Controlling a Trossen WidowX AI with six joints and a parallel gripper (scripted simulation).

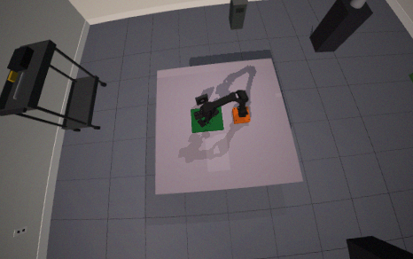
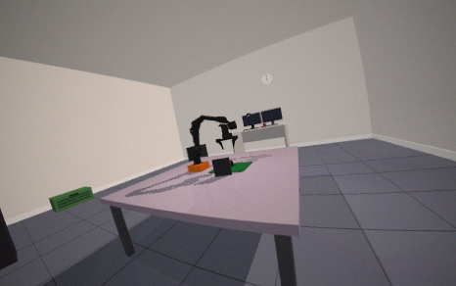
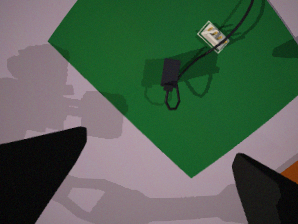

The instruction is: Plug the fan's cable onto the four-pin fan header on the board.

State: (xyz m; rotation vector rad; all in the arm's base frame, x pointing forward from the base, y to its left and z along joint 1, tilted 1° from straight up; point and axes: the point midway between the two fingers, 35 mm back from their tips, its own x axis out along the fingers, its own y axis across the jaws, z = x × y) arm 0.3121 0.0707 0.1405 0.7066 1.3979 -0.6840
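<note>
The black plug [image 3: 170,72] is over the green board [image 3: 120,75] [image 1: 217,127] [image 2: 243,167] in the wrist view, apart from the white header [image 3: 213,36]. A black wire loop hangs at the plug's lower end. The header's metal pins show, with no plug on them. The thin black cable [image 3: 197,59] runs from the plug past the header's edge to the upper right. My gripper [image 3: 160,148] [image 2: 228,149] is open and empty, high above the board, touching nothing. The plug is too small to make out in the top and exterior views.
The black square fan [image 1: 201,99] [image 2: 222,166] stands upright beside the board. The orange base [image 1: 241,116] [image 2: 199,166] of the arm is on the pink table [image 1: 266,164] [image 2: 264,206], on the board's other side. Shadows of the arm fall across the table and board.
</note>
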